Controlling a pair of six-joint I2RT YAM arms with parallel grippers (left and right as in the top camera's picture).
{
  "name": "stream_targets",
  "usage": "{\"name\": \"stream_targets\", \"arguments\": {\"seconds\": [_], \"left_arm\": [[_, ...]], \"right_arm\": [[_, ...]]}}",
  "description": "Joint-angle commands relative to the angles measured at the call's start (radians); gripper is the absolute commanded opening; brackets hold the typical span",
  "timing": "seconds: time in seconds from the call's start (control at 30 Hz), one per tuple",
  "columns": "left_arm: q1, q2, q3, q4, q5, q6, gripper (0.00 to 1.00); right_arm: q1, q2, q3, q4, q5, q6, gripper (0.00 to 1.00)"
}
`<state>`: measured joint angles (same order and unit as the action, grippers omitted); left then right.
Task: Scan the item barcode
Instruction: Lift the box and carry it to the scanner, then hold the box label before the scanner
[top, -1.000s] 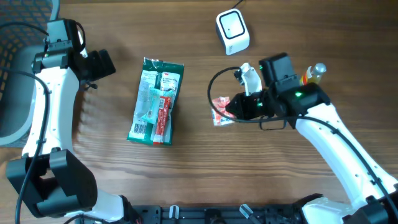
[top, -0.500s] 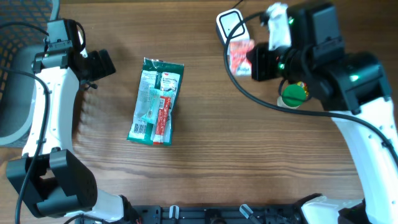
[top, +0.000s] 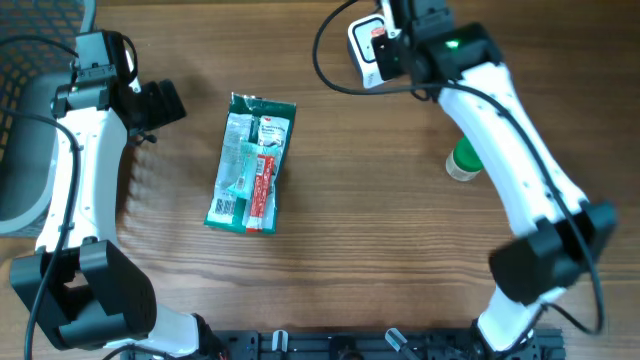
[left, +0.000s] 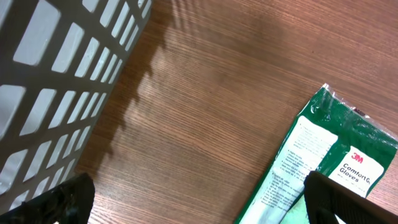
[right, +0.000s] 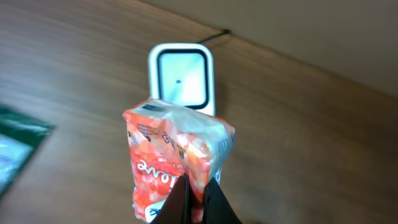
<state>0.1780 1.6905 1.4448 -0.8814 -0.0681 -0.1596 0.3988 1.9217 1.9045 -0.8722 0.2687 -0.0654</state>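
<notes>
Overhead, the right arm stretches from its base at the near edge far across the tabletop (top: 350, 250), its right pincer (top: 390, 45) clenched on a red-orange snack pouch (top: 376, 34) directly over the white barcode scanner (top: 360, 64), while the left arm stands bent with the left pincer (top: 160, 103) spread open, a green 3M glove pack (top: 250, 165) lying well apart from it. From the left wrist, the released fingers frame bare wood, with the glove pack just ahead on one side and a grey mesh basket (left: 56, 81) on the other. From the right wrist, the tips pinch the pouch's lower edge and the scanner sits just beyond it.
</notes>
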Motion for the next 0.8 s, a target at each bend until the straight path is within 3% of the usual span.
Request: {"name": "stream_targets", "arguments": {"seconds": [0.0, 0.17, 0.4, 0.67, 0.77], "left_arm": [[0.004, -0.002, 0.007, 0.002, 0.008, -0.002, 1.00], [0.003, -0.002, 0.007, 0.002, 0.008, -0.002, 1.00], [0.003, -0.002, 0.007, 0.002, 0.008, -0.002, 1.00], [0.003, -0.002, 0.007, 0.002, 0.008, -0.002, 1.00], [0.003, -0.002, 0.007, 0.002, 0.008, -0.002, 1.00]], "right_arm": [[0.008, 0.091, 0.005, 0.076, 0.137, -0.089, 0.04], [0.008, 0.190, 0.005, 0.232, 0.250, -0.192, 0.04], [0.008, 0.293, 0.005, 0.375, 0.254, -0.327, 0.04], [0.008, 0.380, 0.005, 0.537, 0.262, -0.587, 0.04], [0.008, 0.380, 0.005, 0.557, 0.287, -0.589, 0.04]]}}
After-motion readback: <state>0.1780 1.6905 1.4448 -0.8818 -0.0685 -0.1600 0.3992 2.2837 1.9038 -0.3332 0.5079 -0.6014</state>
